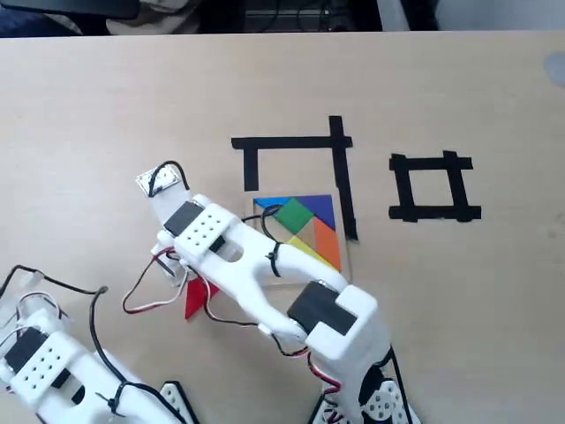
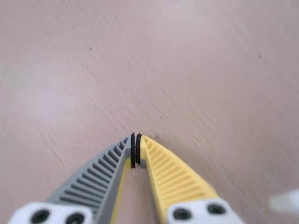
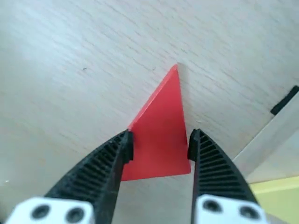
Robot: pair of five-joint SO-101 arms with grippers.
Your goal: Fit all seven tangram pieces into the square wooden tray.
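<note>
A flat red triangular tangram piece (image 3: 161,126) is between the open fingers of the right gripper (image 3: 160,140) while it lies on the pale wood-grain counter (image 1: 106,115). In the high view it is seen left of centre, just beside the square wooden tray (image 1: 345,261). Blue, green, yellow and orange pieces are held in the tray. The left gripper (image 2: 136,150) is clenched, tips touching, over bare counter at the lower left.
</note>
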